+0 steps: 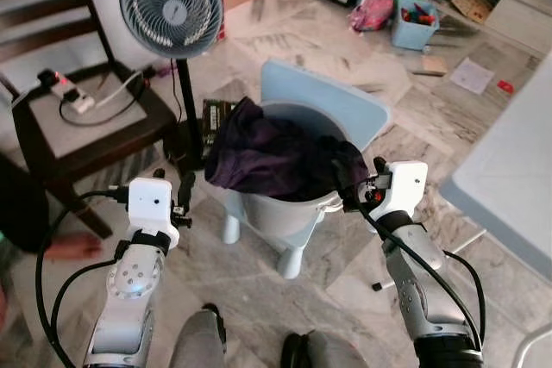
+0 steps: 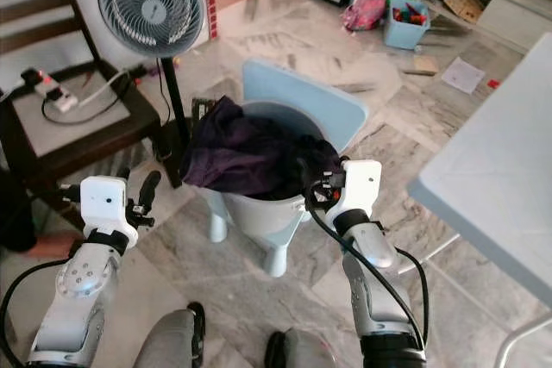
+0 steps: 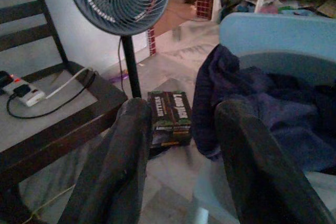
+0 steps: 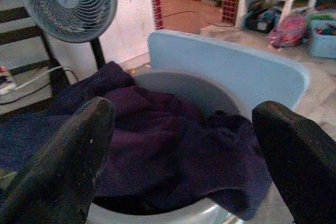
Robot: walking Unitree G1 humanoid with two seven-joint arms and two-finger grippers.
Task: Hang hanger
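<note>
A dark purple crumpled cloth garment (image 1: 276, 157) is lying heaped in a pale grey round plastic basin (image 1: 285, 208), with one fold draping over the rim on the robot's left side. The basin is sitting on a light blue plastic child's chair (image 1: 323, 101) standing on the grey-veined marble floor (image 1: 345, 58). No hanger can be made out in any view, so its position cannot be told. The left gripper (image 1: 183, 191) is hovering just beside the hanging fold of the garment, its 2 black fingers (image 3: 118, 166) standing apart and released, holding nothing. The right gripper (image 1: 362, 180) is positioned at the basin's rim on the robot's right side, near the garment; its 2 fingers (image 4: 63, 166) are spread wide and are grasping nothing. Whether the right gripper is touching the cloth cannot be told. A grey round pedestal fan (image 1: 171, 6) on a black pole is standing to the left of the chair, with a dark green printed box (image 3: 169, 116) lying on the floor at its foot. Further left, a dark wooden chair (image 1: 103, 140) is carrying a white power strip (image 1: 65, 92) with trailing cables. A pale grey desk (image 1: 517, 170) edge is showing at the right.
</note>
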